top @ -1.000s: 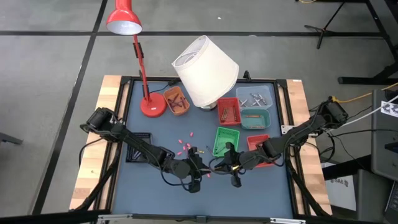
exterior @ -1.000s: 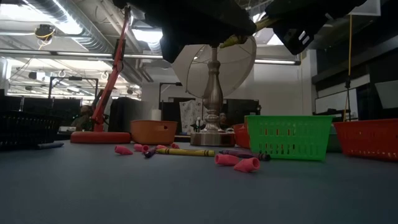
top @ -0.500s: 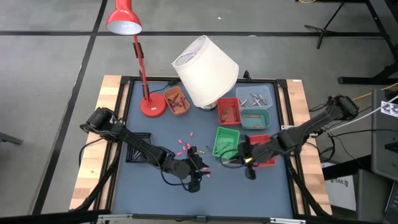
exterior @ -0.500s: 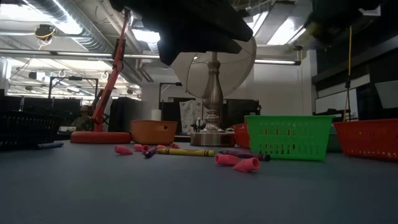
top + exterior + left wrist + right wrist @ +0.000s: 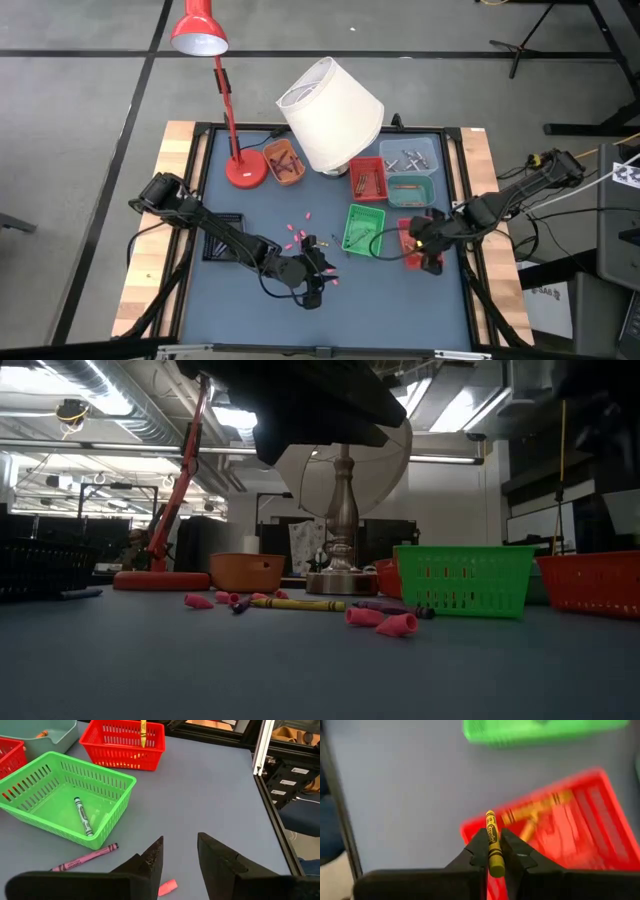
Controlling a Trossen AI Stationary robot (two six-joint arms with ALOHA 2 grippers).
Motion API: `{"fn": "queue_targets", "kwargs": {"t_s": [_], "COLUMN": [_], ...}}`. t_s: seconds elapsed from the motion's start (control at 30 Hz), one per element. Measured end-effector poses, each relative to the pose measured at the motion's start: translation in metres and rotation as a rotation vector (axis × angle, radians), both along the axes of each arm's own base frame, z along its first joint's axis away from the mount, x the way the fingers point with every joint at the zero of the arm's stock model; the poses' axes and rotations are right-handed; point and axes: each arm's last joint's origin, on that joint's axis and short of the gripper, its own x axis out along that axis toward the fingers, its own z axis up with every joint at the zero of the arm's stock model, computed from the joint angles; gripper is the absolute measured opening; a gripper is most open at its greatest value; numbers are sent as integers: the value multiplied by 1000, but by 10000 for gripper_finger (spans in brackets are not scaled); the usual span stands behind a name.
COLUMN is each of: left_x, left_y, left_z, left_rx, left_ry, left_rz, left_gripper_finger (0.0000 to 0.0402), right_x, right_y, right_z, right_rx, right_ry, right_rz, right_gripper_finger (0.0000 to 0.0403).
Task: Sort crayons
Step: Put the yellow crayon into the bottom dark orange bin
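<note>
Counting the containers in your high view, you have two red baskets, one green basket [image 5: 363, 227], two pale blue-grey trays, one orange bowl [image 5: 283, 162] and one black basket [image 5: 222, 248]. Your right gripper [image 5: 493, 851] hangs above the near red basket [image 5: 415, 243], its fingers pinching one yellow crayon [image 5: 492, 842]. That basket already contains yellow crayons. The green basket contains one green crayon [image 5: 83, 816]. One purple crayon [image 5: 85, 857] and two pink pieces [image 5: 167, 887] lie on the mat just beside the left gripper [image 5: 180, 852], whose fingers stand a little apart and hold nothing.
</note>
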Motion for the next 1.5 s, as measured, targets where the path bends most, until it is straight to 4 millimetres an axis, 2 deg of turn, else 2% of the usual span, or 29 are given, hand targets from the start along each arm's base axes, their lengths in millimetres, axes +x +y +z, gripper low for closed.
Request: {"fn": "queue_targets", "kwargs": {"t_s": [0.13, 0.33, 0.8, 1.0, 1.5], "left_x": [0, 3, 4, 2, 14], "left_y": [1, 7, 38, 53, 84], "left_z": [0, 0, -13, -21, -65], "left_rx": [2, 2, 72, 111, 82], "left_ry": [-1, -1, 160, 266, 430], "left_rz": [6, 24, 97, 130, 110], "left_gripper_finger": [104, 104, 104, 104, 104], "right_x": [-9, -14, -13, -12, -2], "right_y": [-4, -7, -7, -7, -1], "right_z": [-4, -5, -5, -5, -1], "right_rx": [-18, -46, -67, -60, 1], "right_ry": [120, 168, 148, 135, 30], "right_rz": [-32, -37, -46, -46, -45], "right_gripper_finger": [25, 28, 110, 126, 127]}}
